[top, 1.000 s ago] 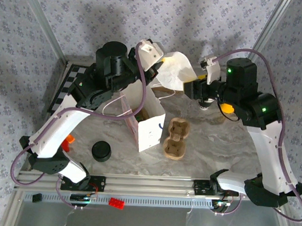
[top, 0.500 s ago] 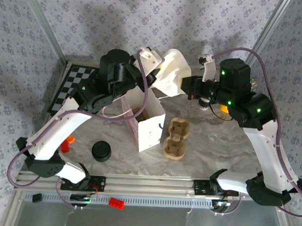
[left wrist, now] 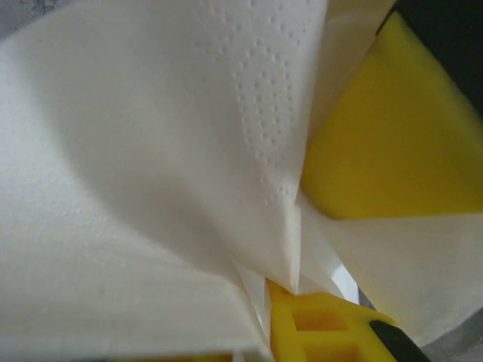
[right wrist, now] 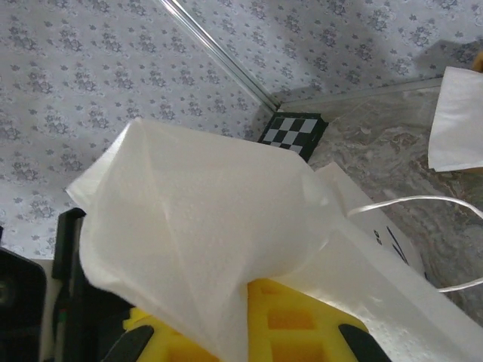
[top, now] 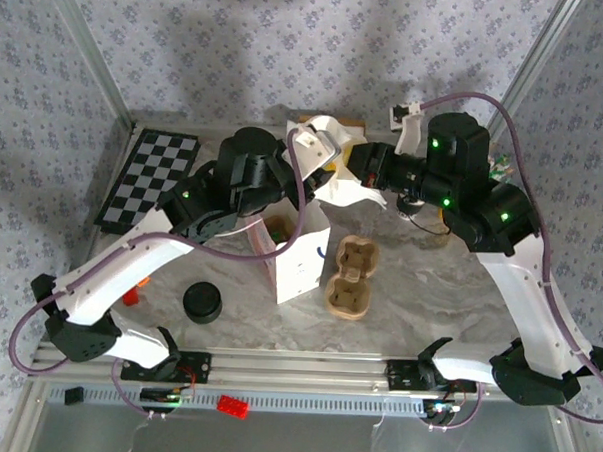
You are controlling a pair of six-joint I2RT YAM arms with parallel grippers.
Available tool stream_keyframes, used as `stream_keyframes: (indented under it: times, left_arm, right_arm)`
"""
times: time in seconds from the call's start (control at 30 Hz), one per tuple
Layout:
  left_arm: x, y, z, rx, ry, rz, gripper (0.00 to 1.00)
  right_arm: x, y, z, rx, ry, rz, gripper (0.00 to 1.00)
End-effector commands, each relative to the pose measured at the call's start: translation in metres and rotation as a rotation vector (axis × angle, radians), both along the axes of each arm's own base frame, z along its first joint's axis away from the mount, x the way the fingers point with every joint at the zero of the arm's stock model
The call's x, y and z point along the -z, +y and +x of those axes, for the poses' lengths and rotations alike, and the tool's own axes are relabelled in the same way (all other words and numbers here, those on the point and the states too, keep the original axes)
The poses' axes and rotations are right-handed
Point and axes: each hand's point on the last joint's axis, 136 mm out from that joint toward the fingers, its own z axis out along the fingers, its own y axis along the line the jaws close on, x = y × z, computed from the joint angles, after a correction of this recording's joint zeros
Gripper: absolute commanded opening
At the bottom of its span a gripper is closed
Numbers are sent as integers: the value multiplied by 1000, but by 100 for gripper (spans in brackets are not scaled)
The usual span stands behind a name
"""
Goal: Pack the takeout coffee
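Two claws meet at a white napkin (top: 348, 185) above the paper bag (top: 302, 254). The right claw (top: 372, 169) pinches it tight. The left claw (top: 323, 150) is buried in napkin, so I cannot tell its grip. A dark shape in the bag's mouth may be the takeout coffee (top: 278, 226), mostly hidden. A cardboard tray (top: 351, 278) lies right of the bag, a black lid (top: 202, 302) left.

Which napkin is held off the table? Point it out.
The crumpled napkin pinched in the right gripper, raised in the air; the other napkin lies flat on the marble table.
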Motion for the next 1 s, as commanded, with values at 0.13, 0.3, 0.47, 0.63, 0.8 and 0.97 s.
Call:
stream_keyframes:
  times: [0.13,0.3,0.47,0.63,0.8,0.97]
  left_arm:
    - [-32,19,-6,-61,60,-129,17]
    - [-28,37,-14,-98,99,-151,22]
    - [-23,58,-20,-120,60,-97,29]
    - [-27,77,-27,-129,28,-63,14]
    - [-29,90,-25,-171,3,-40,15]
    - [-17,73,-31,-102,62,-83,17]
  right_arm:
    - [-16,11,-5,-47,-29,65,0]
    - [-23,19,-5,-60,-41,64,0]
    - [-18,17,0,-31,-37,13,0]
    - [-14,23,2,-44,-24,-12,0]
    - [-5,14,9,3,-28,-107,0]
    - [-7,21,14,-9,-31,-100,0]
